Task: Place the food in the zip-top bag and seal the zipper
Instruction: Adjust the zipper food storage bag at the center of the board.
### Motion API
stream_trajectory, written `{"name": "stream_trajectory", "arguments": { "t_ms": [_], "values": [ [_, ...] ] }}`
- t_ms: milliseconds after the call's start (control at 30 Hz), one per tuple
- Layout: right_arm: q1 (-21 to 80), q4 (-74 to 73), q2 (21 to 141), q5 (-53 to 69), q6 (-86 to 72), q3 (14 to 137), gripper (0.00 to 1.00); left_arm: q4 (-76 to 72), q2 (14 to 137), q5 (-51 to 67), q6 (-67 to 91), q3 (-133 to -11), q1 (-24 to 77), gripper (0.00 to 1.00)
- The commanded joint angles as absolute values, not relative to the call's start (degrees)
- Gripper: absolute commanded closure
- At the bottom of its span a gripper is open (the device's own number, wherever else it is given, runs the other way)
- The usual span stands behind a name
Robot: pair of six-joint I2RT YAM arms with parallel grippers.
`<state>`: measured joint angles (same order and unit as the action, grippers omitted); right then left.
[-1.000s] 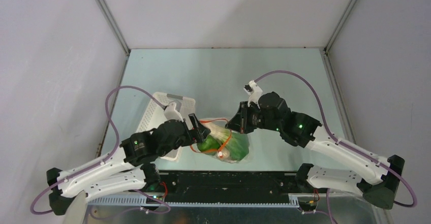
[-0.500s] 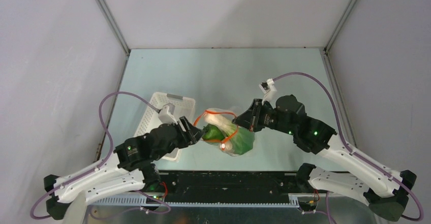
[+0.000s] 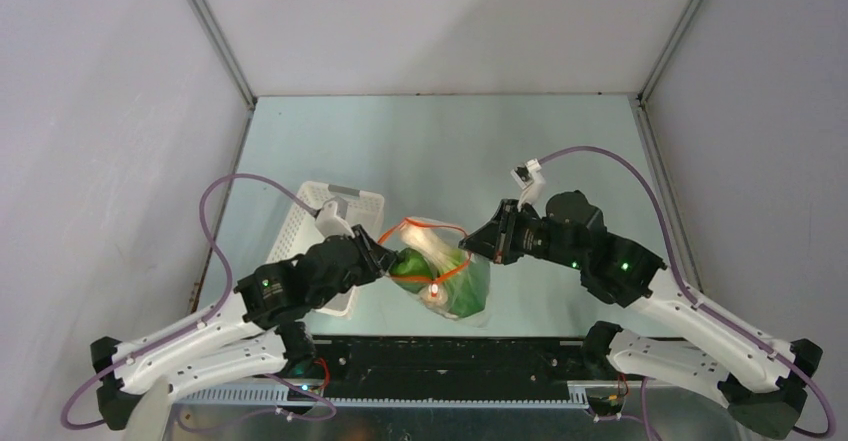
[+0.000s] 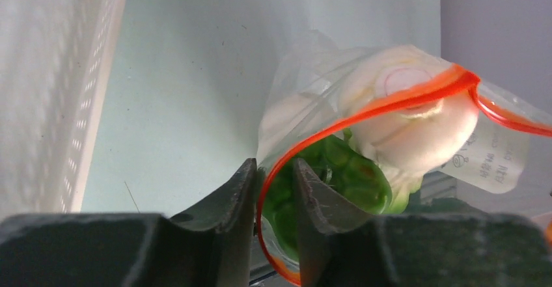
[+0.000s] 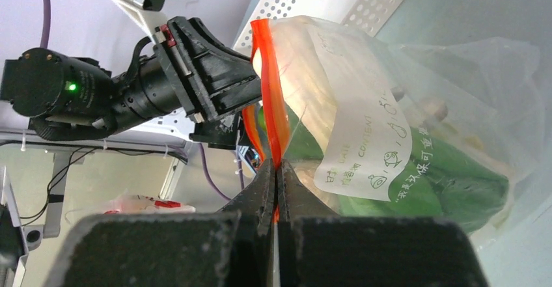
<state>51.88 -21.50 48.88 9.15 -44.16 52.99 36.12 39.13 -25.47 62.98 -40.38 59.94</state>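
The likeliest trouble is the zipper [image 4: 403, 98] failing to close. It gapes in a loop, and a pale stalk of the food [image 4: 397, 127] bulges right against it, so drawing the 2 ends apart could trap the vegetable between the tracks. A second risk is slip: only the right arm grips the thin strip, and a hard pull could strip it from that pinch, letting the zip-top bag [image 3: 462, 293] sag and tip its contents out.

The left gripper [image 4: 273, 166] has its jaws partly open, the strip's left end running loose in the clear gap between them. The right gripper [image 5: 276, 170] is pressed fully closed on the strip's right end, no gap showing.

The bag hangs between the 2 claws over the near middle of the table [image 3: 420, 151], just right of the white basket [image 3: 310, 221], green leaves filling its lower part. Whether its bottom rests on the surface cannot be told.
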Motion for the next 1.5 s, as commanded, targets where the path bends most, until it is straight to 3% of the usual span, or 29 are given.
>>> {"name": "stream_trajectory", "arguments": {
  "t_ms": [0, 67, 133, 233, 367, 533, 633, 700, 833, 967, 1233, 1467],
  "values": [
    [51.9, -15.7, 46.5, 10.6, -44.3, 53.9, 1.00, 34.7, 40.8, -26.4, 61.9, -42.6, 59.4, 0.83],
    [51.9, -15.6, 47.0, 10.7, -44.2, 53.9, 1.00, 33.9, 41.8, -25.7, 60.4, -43.5, 59.5, 0.98],
    [51.8, -15.3, 48.5, 10.9, -43.7, 53.9, 1.00, 32.7, 42.7, -25.0, 58.6, -44.9, 59.4, 1.00],
    [52.2, -17.2, 52.4, 11.2, -42.3, 57.0, 1.00, 30.5, 44.8, -21.8, 54.4, -49.8, 59.5, 1.00],
    [58.6, -23.6, 54.4, -1.2, -36.8, 62.3, 1.00, 26.2, 46.8, -17.1, 48.6, -56.2, 60.1, 1.00],
    [52.8, -36.0, 60.2, -6.8, -36.9, 63.2, 1.00, 31.6, 54.8, -19.3, 45.4, -62.0, 59.3, 1.00],
    [55.9, -35.7, 57.1, -13.1, -36.2, 63.3, 1.00, 32.3, 55.2, -23.1, 44.2, -62.6, 58.8, 1.00],
    [55.4, -37.6, 55.9, -14.2, -36.2, 63.3, 1.00, 34.4, 55.8, -25.5, 45.1, -62.6, 55.0, 1.00],
    [55.3, -36.6, 55.0, -8.0, -35.3, 63.3, 1.00, 31.3, 57.1, -19.4, 41.1, -64.0, 52.8, 1.00],
    [55.8, -33.6, 54.1, -5.4, -35.2, 63.2, 1.00, 34.3, 60.0, -23.2, 40.1, -66.0, 51.8, 1.00],
    [57.0, -29.3, 56.1, 0.4, -38.2, 63.2, 0.97, 26.0, 67.3, -2.4, 32.5, -67.0, 51.6, 1.00],
    [57.1, -27.3, 59.4, -8.6, -43.3, 62.4, 1.00, 18.6, 70.1, 7.1, 34.6, -67.0, 52.2, 1.00]
  ]
}}
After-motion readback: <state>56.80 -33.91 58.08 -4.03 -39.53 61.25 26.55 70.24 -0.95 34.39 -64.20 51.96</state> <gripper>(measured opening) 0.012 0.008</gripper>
